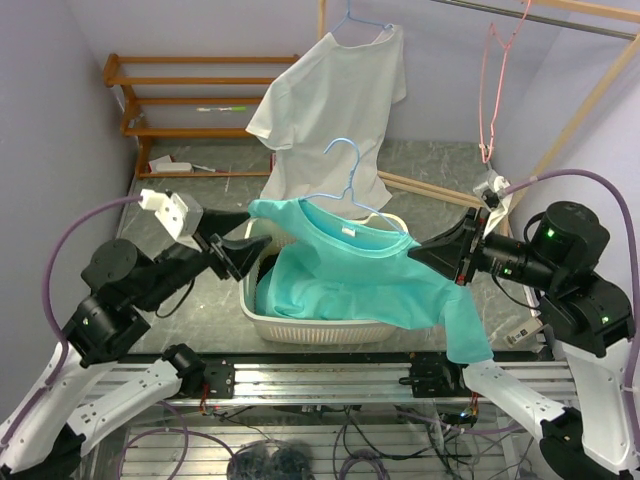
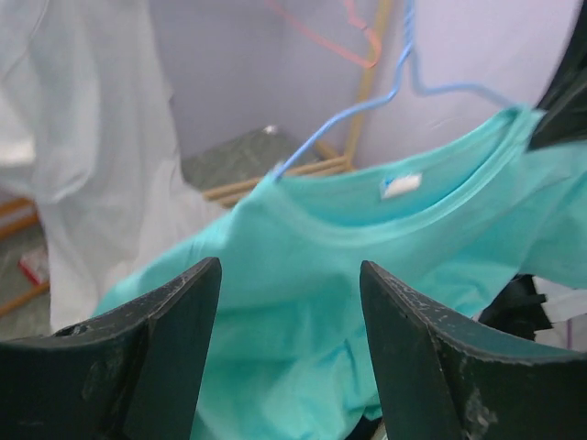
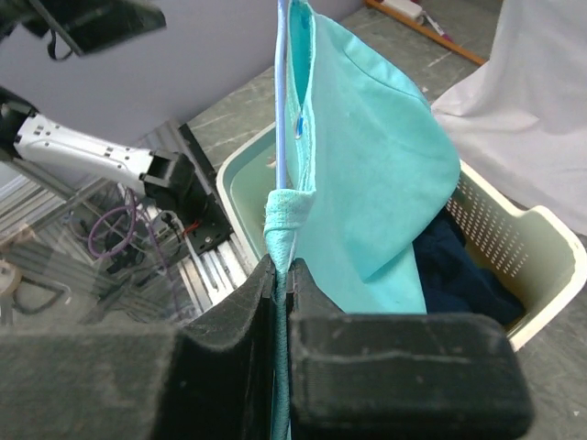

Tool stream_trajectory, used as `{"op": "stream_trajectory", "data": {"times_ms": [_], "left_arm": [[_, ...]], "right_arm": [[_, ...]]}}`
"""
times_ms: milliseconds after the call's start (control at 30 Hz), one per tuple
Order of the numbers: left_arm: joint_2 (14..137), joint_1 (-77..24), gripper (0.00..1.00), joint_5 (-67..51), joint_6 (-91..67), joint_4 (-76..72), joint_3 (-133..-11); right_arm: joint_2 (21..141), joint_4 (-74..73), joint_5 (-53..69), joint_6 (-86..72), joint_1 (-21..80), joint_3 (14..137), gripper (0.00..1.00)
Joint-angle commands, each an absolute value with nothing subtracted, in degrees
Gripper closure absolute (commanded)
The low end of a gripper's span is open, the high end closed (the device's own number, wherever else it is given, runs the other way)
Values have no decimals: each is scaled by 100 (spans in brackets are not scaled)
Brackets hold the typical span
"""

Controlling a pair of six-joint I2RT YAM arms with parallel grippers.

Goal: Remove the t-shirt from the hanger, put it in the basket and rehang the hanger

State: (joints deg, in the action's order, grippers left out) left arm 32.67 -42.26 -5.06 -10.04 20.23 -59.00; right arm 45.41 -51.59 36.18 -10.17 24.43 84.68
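**Top view:** turquoise cotton t-shirt (image 1: pixel 350 270) hung on blue wire hanger (image 1: pixel 350 190) above white perforated basket (image 1: pixel 300 325) at the worktop's (image 1: pixel 430 165) near edge.
**Left wrist:** left fingers (image 2: pixel 174 348) stood apart, empty, facing one shoulder.
**Right wrist:** right fingers (image 3: pixel 229 339) clamped the other.
**Next, probably:** pinch and strip the faced shoulder.

Basket (image 1: pixel 320 325) on table (image 1: pixel 210 310), centre, between the two arms. Hanger (image 1: pixel 352 180) above the basket, t-shirt (image 1: pixel 350 265) on it. The shirt's lower part drapes into the basket; its right sleeve hangs outside the near-right rim. Another garment (image 3: pixel 459 266) in the basket, under the t-shirt. Right gripper (image 1: pixel 425 250) at the hanger's right end, fabric and wire between its fingers. Left gripper (image 1: pixel 255 252) just beside the shirt's left shoulder, contact unclear. Behind the basket: second t-shirt (image 1: pixel 330 110) on a second hanger (image 1: pixel 360 22). Back right: bare hanger (image 1: pixel 490 80) on the rail (image 1: pixel 540 18). Back left: shelf rack (image 1: pixel 190 100)
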Motion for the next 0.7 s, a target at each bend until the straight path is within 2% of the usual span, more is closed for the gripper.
{"op": "stream_trajectory", "data": {"times_ms": [0,167,267,467,600,667], "left_arm": [[3845,-4254,26,-1678,-587,1289,-6655],[4561,-4251,25,-2377,-545,969,-6989],[4925,-4254,18,-2573,-494,968,-7130],[5195,-4252,18,-2895,-295,859,-7246],[5367,-4255,21,-3285,-303,804,-7295],[5451,-4254,29,-3412,-384,764,-7311]], "right_arm": [[4452,-5101,4114,-785,2430,8483,100],[4421,-4920,4393,-806,2426,8328,100],[4417,-4834,4549,-822,2430,8287,100],[4461,-4779,4757,-765,2430,8186,100],[4452,-4690,4898,-799,2426,8118,100],[4479,-4657,4926,-812,2428,8084,100]]}}
